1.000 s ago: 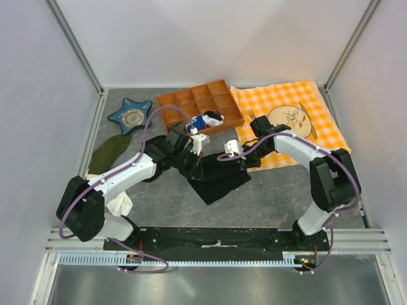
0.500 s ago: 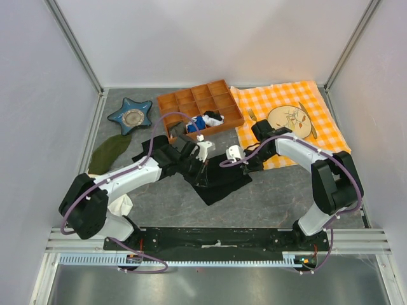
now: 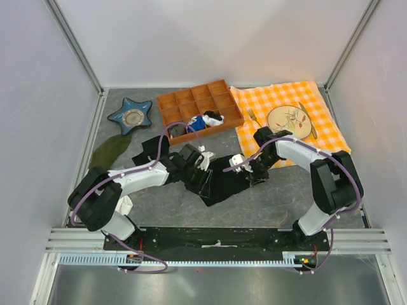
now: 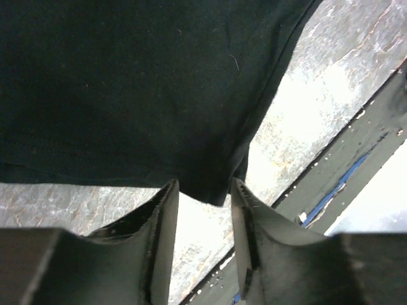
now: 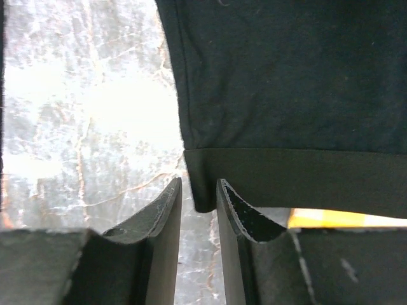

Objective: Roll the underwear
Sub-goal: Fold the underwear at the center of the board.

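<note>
- The underwear lies spread flat on the grey table, just ahead of the arm bases and near the table's middle. One corner points to 6 o'clock.
- The left gripper sits low at the garment's 9 o'clock edge with its jaws partway apart. A hem corner lies at the tips and bare table shows in the gap, so nothing is pinched.
- The right gripper sits at the 3 o'clock edge with a narrower gap. The waistband corner rests between its tips, ungripped.
- The fabric looks thin, light and limp. It will likely sag and crease when lifted, and it may slide on the smooth table.
- The stitched hem and the thicker waistband look like the firmest holds. Pinching both corners of one edge should start an even roll.
- Farther off, a smaller black cloth lies at 10 o'clock of the garment.
- The orange tray is at 12 o'clock and the checked cloth at 2 o'clock.
</note>
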You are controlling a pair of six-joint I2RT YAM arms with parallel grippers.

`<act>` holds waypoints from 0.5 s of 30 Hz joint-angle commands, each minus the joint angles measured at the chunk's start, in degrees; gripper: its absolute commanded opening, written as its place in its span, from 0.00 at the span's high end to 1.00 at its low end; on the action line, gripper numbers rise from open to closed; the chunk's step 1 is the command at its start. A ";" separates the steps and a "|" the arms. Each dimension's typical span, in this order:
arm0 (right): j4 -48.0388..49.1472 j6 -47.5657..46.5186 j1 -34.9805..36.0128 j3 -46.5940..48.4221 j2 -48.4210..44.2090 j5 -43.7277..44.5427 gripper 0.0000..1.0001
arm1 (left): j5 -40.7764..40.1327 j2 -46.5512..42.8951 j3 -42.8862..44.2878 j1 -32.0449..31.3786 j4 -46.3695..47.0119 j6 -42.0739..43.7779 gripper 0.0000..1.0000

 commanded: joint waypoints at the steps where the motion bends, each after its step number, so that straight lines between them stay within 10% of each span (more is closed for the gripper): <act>1: -7.92 -1.53 -2.57 3.83 -1.68 -5.92 0.64 | -1.29 -7.91 0.36 -0.31 1.15 -2.72 0.52; 5: -7.42 5.92 -3.54 9.97 -1.07 -9.88 0.61 | -4.11 -13.73 0.98 1.18 -0.26 -2.37 0.46; 10: 4.88 30.66 -3.54 14.20 5.76 -10.34 0.88 | -2.70 -9.80 2.91 6.36 3.42 -1.66 0.53; 15: 16.66 44.07 -3.37 16.14 11.58 -2.70 0.94 | -4.45 0.03 5.64 9.97 6.24 -0.78 0.64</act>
